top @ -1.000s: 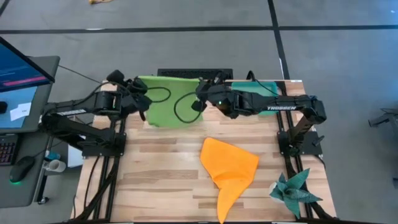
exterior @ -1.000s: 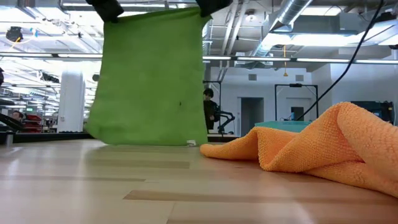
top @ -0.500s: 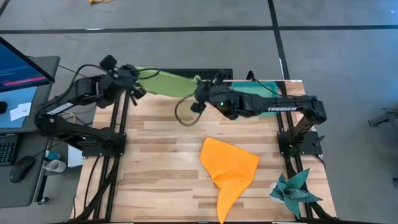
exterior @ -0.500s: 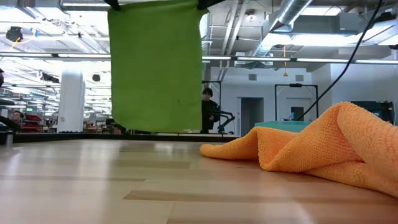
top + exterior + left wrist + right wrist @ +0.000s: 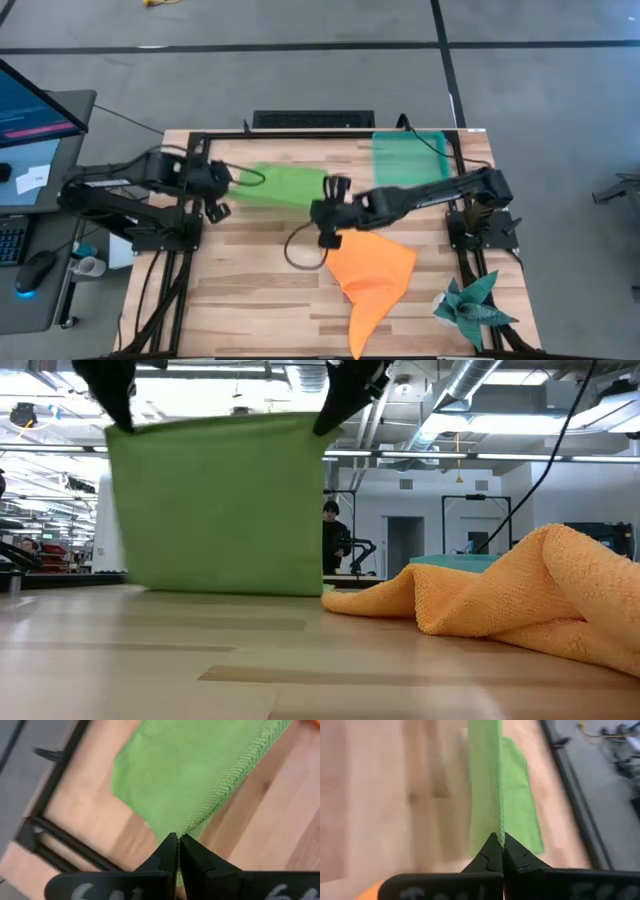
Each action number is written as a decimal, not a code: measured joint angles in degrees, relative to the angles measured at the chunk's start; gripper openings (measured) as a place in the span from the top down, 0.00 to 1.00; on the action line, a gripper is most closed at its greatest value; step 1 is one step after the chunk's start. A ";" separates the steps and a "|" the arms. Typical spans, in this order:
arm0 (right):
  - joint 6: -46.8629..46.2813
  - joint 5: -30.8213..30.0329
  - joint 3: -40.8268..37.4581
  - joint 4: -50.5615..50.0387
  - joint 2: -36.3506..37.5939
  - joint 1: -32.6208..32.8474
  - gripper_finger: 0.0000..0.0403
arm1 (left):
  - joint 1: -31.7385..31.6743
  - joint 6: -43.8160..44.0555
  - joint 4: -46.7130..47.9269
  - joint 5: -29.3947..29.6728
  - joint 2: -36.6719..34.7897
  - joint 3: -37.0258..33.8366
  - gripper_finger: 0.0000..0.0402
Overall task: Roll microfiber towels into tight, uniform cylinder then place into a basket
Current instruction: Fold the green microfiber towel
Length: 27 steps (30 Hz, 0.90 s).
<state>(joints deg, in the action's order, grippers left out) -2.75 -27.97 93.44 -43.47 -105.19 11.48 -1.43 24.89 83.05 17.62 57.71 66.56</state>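
Soft lime-green microfiber towel [image 5: 283, 186] lowered, bottom edge now touching wooden counter [image 5: 250, 280]; left fingers [image 5: 178, 845], right fingers [image 5: 498, 845] pinch top corners; laying flat likely next.

Stretched between left gripper [image 5: 222, 187] and right gripper [image 5: 328, 196], one towel [image 5: 285, 185] hanging above the table [image 5: 250, 290], lower edge at the surface toward the far left. Second towel [image 5: 370, 275] heaped on the table just in front of the right gripper. Basket [image 5: 408, 157] at the far right corner, spiky plant [image 5: 470, 305] at the near right edge.
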 joint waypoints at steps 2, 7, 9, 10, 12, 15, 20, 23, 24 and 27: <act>-1.36 0.42 -0.08 -0.94 -1.61 1.50 0.99 | 1.93 1.77 -0.97 -0.48 0.05 -2.62 1.00; -5.24 0.75 -0.12 -2.31 -4.15 5.21 1.00 | 7.34 10.47 -3.11 -1.71 -0.01 -7.66 1.00; -6.28 1.01 0.30 -0.39 -5.47 6.83 1.00 | 10.02 14.01 -3.05 -3.17 0.03 -9.49 1.00; -6.92 1.32 0.06 -0.64 -5.72 7.68 1.00 | 11.48 15.56 -4.05 -4.08 0.04 -10.25 1.00; -8.25 2.68 -0.26 -1.38 -6.25 9.09 1.00 | 14.52 18.71 -7.61 -5.51 -0.02 -11.47 1.00; -9.77 4.08 -0.08 -0.31 -6.88 11.16 1.00 | 19.82 22.13 -10.06 -6.89 0.13 -12.36 1.00; -11.78 3.49 -0.10 -0.85 -7.62 13.87 0.99 | 28.06 30.41 -11.08 -6.03 0.44 -12.28 1.00; -10.85 3.17 -0.06 -0.50 -7.43 13.68 0.99 | 30.81 32.84 -10.75 -3.20 0.53 -12.35 1.00; -10.55 2.49 -0.06 -0.94 -7.40 13.34 0.99 | 31.22 33.31 -10.62 -1.61 0.51 -12.35 1.00; -8.38 1.09 -0.08 -1.87 -7.40 10.92 0.99 | 31.43 33.82 -9.84 3.84 0.51 -12.37 1.00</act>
<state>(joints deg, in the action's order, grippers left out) -11.12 -26.88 93.36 -45.34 -112.60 22.40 30.00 58.71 73.21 21.46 58.22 54.19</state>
